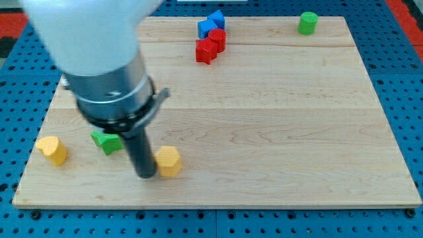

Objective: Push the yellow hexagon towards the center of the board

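Note:
The yellow hexagon [169,160] lies near the board's bottom edge, left of the middle. My tip [146,175] stands right against the hexagon's left side. A second yellow block [52,150] sits at the bottom left. A green block [106,141] lies just left of the rod, partly hidden by it.
Two blue blocks [211,24] and two red blocks [210,45] cluster at the top middle. A green cylinder [307,23] stands at the top right. The wooden board [284,119] lies on a blue pegboard. The arm's body covers the top left.

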